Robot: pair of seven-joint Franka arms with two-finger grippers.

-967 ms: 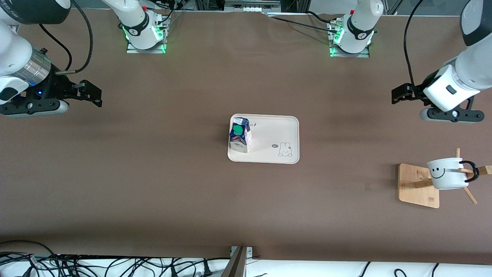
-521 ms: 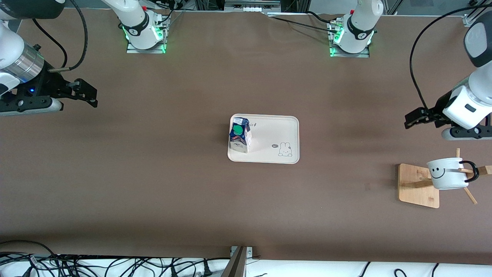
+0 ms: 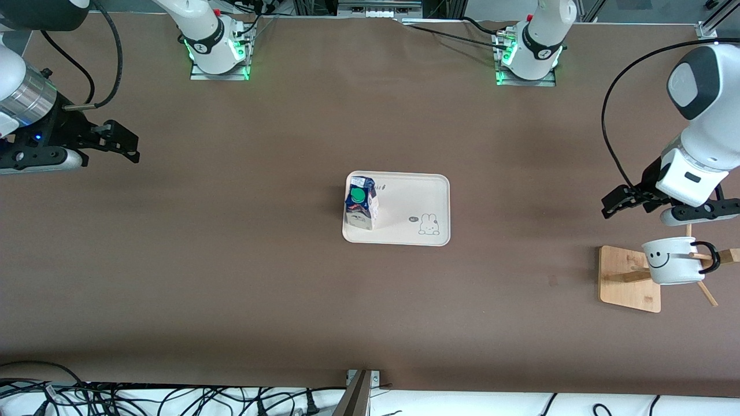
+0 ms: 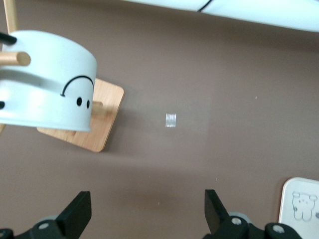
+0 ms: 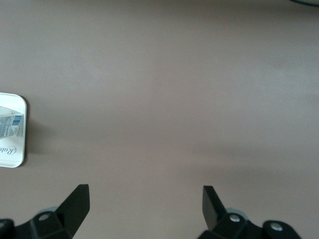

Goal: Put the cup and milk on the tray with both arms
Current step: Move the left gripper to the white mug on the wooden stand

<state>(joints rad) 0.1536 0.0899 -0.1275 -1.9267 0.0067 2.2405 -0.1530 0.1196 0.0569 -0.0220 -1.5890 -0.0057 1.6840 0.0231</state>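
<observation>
At the left arm's end of the table, the cup (image 3: 672, 261) hangs by its black handle on a peg of the wooden stand (image 3: 629, 279), and your left gripper (image 3: 616, 203) hovers over the bare table beside the stand, fingers spread wide and holding nothing. In the left wrist view the cup (image 4: 46, 82) sits off to one side of the open fingers (image 4: 77, 215), so you are not lined up on it yet. The milk (image 3: 361, 203) already stands upright on the tray (image 3: 416, 199), at the tray's end toward the right arm, so judging by the layout the cup is the only thing left to move. Bring the open fingers level with the cup's wall or rim rather than the handle, since the handle is what hooks the peg. Close firmly, then slide the cup along the peg's own line until the handle clears it; pulling straight up would likely drag or tip the light stand. Set the cup on the bare part of the tray near the rabbit drawing (image 3: 428, 224), apart from the carton. The right gripper (image 3: 118, 140) waits open and empty over the table at its own end.
</observation>
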